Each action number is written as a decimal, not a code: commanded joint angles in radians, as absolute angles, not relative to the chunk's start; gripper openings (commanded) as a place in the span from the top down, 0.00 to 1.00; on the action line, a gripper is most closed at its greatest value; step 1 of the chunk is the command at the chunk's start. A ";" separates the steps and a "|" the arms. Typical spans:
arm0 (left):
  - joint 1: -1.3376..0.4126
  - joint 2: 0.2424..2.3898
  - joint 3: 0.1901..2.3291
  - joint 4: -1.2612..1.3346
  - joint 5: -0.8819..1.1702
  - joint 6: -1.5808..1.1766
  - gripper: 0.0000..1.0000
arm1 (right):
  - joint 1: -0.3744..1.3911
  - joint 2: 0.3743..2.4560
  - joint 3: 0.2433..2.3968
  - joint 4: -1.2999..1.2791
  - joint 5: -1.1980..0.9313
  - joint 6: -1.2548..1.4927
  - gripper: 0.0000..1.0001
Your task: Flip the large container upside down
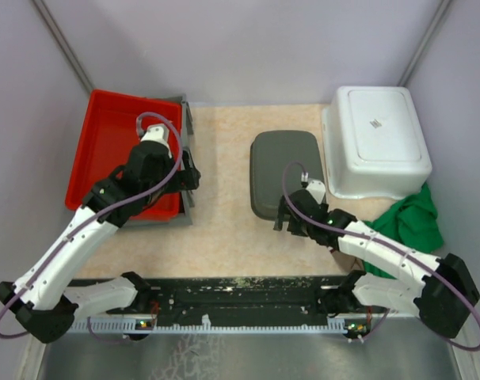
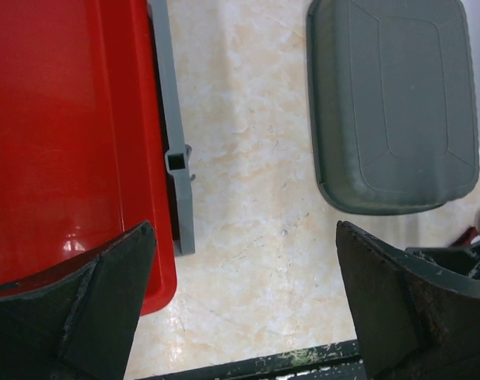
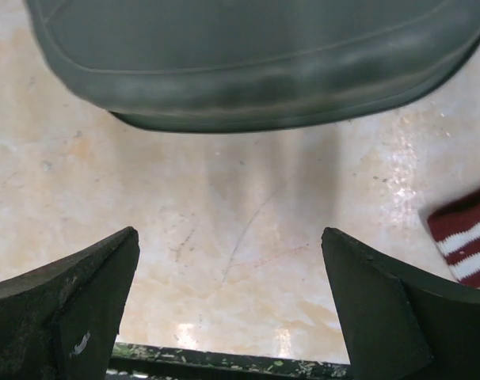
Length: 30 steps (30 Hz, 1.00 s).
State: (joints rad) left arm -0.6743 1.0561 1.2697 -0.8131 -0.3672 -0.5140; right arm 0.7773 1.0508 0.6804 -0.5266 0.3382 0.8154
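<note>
Red rectangular plastic bin (image 1: 105,134): open side up, far left; probably the task's container. Left gripper (image 2: 244,237): spread wide, empty, above its right rim. Right gripper (image 3: 228,237): spread, empty. Risk: a one-sided lift could skid it off the grey plastic base (image 2: 173,95).

Top view overhead; wrist views close, downward (both share grey container (image 2: 394,103)).

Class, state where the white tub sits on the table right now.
In the top view, the white tub sits far right, beside the dark grey tub on its left, the green cloth just nearer.
</note>
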 commanded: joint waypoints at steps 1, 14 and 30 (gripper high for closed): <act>-0.625 1.094 1.324 -0.840 -0.336 -0.506 0.00 | 0.787 1.063 0.656 -0.534 0.390 0.868 0.01; -0.609 1.036 1.267 -0.836 -0.249 -0.576 0.00 | 0.612 1.561 0.918 -0.168 0.483 0.692 0.01; -0.594 1.073 1.296 -0.910 -0.284 -0.570 0.00 | 0.536 1.621 1.099 -0.201 0.320 0.576 0.03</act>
